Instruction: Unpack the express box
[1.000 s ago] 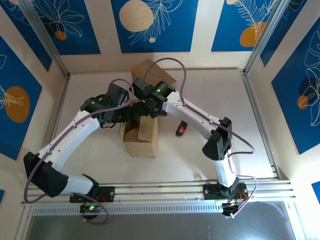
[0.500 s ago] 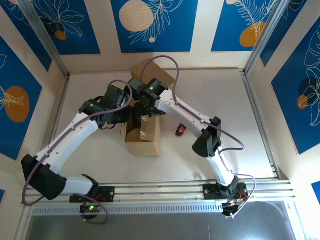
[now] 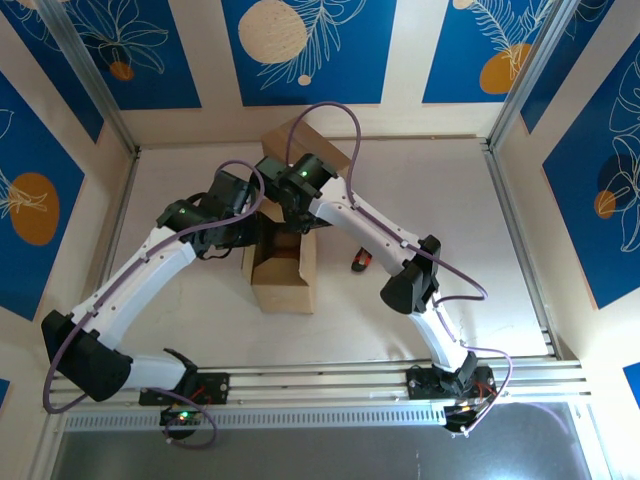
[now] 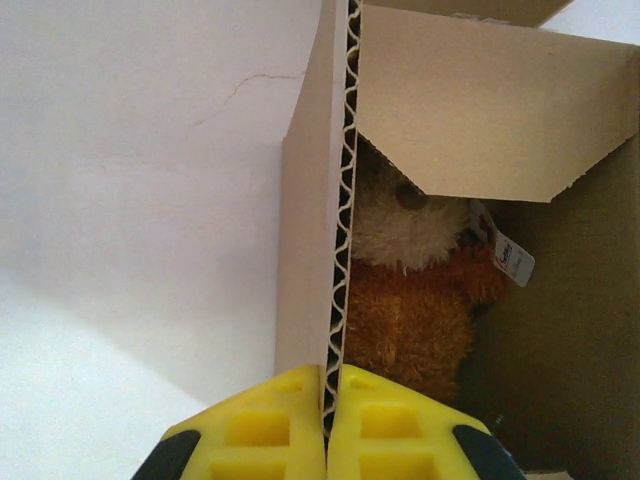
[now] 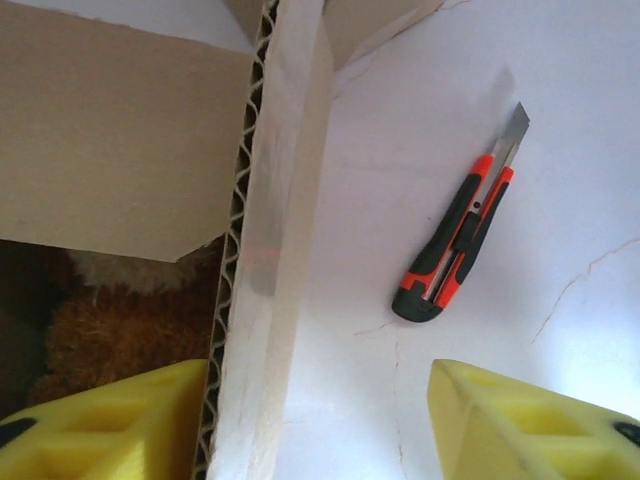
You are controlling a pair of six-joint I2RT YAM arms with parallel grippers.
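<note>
White table (image 3: 450, 200) with blue-and-cream panels around it; the express box (image 3: 283, 285) stands open-topped near the table's middle, slightly toward the far edge. It has a brown-and-cream plush toy (image 4: 410, 310) inside, and an orange-black utility knife (image 5: 460, 245) lies on the table just right of it, not touching. My left claw (image 4: 327, 420) is clamped on the top edge of the box's left wall, yellow pads pressed to both faces of the cardboard. My right claw (image 5: 320, 400) straddles the right wall with jaws apart, one pad inside hard by the cardboard, the other over bare table, gripping nothing.
</note>
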